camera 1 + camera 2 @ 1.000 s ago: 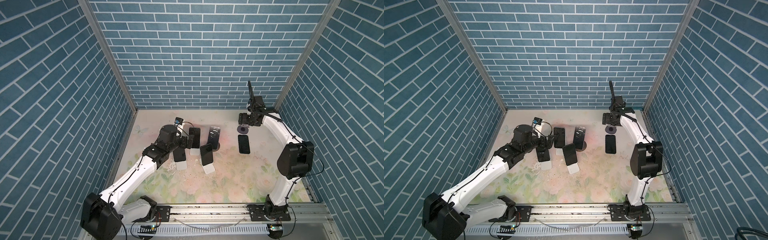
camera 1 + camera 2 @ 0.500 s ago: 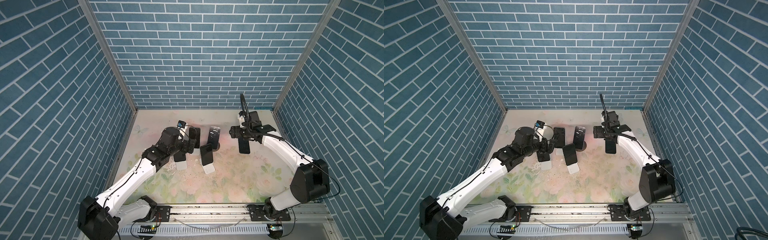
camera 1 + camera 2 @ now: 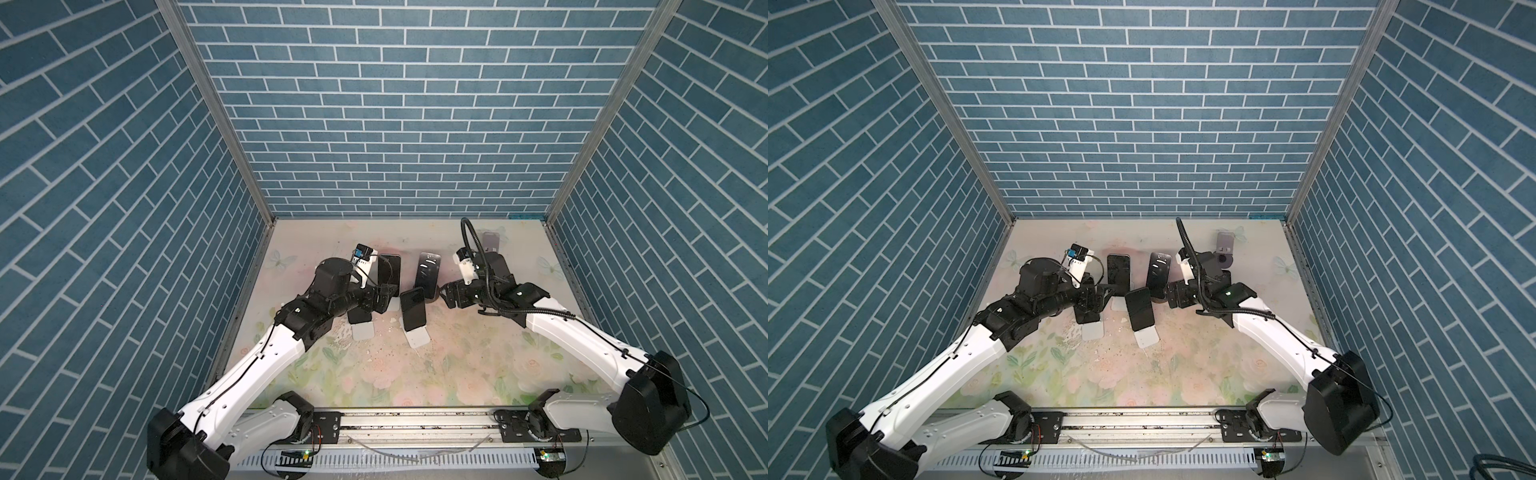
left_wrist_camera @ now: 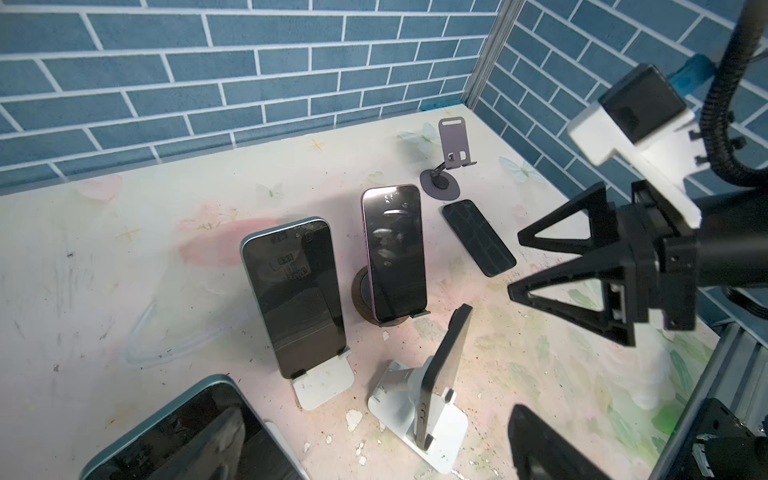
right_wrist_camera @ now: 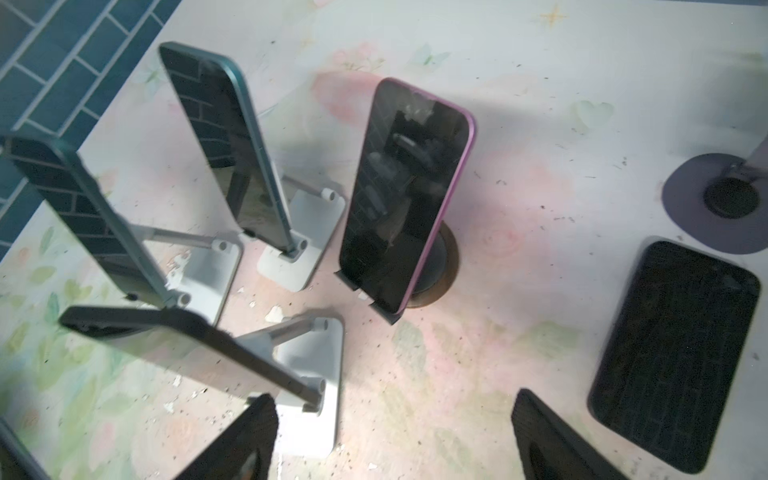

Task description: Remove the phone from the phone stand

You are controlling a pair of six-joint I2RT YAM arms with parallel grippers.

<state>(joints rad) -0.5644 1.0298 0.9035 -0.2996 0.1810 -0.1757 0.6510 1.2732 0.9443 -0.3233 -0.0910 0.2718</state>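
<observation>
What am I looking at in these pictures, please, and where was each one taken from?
The white left arm and right arm are robots working over a flowery table. Two pictures look down from overhead; the other two come from a camera on each arm's wrist. Four phones lean in stands, among them a pink-edged phone; a fifth phone lies flat near an empty stand. The left tool and right tool, the arms' pincers, are both open and hold nothing. The job is lifting a phone off its stand.

Bright, even light, soft shadows; right wrist view motion-blurred; pink phone [image 5: 405,195] shows reflections.
</observation>
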